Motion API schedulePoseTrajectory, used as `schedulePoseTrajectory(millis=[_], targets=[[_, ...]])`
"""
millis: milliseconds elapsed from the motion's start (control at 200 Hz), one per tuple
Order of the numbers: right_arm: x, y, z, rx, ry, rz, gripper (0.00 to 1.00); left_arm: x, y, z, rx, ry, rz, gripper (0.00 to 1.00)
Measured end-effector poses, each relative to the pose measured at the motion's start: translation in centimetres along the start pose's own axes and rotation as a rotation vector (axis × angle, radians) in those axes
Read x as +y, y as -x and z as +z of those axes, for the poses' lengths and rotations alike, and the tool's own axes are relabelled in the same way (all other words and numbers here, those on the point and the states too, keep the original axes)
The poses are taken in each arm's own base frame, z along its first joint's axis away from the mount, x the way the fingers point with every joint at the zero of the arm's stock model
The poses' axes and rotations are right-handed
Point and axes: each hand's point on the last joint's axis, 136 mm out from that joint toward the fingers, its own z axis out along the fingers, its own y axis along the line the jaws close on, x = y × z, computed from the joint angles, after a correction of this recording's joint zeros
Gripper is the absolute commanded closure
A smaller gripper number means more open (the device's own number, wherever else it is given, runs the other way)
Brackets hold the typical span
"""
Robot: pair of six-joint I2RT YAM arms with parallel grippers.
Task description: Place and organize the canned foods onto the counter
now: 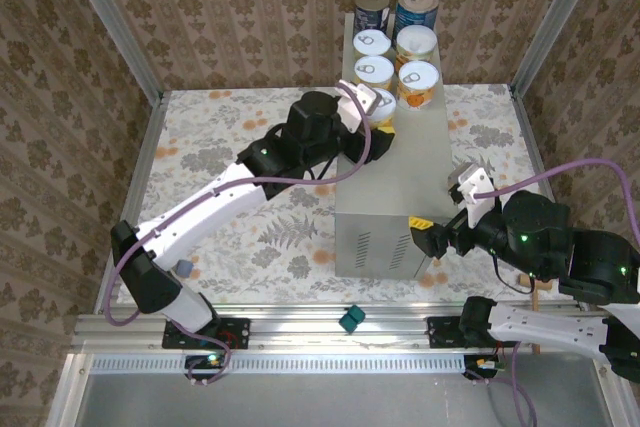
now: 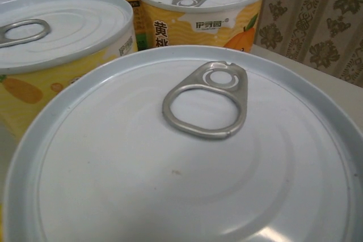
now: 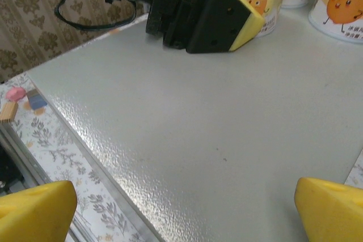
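Can [image 2: 187, 168], clamped in left gripper [image 1: 378, 115]: lower level at counter [image 1: 400, 187] left edge, off neighbour cans [image 2: 198, 15]; right gripper [image 3: 187, 208] spread, empty.

Grey counter [image 1: 400, 187] standing on floral table [image 1: 215, 137]. Cans [image 1: 417, 80] upright in two rows at counter's far end, closely packed.

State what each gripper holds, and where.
Left gripper: a finger against the side of the nearest can; grip cannot be told. Right gripper: nothing held.
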Motion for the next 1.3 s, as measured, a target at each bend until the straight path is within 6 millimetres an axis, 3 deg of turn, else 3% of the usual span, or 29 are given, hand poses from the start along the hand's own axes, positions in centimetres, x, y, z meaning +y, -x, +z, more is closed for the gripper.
schedulePoseTrajectory(millis=[395,1300], targets=[[-0.1,1.9,0.7,-0.062,-0.03,0.003,0.0,0.2,-0.1,0.0,0.002,-0.022,0.0,0.19],[-0.4,1.9,0.8,-0.066,-0.049,0.005,0.0,0.8,0.3,1.3,0.002,-0.029,0.009,0.2]])
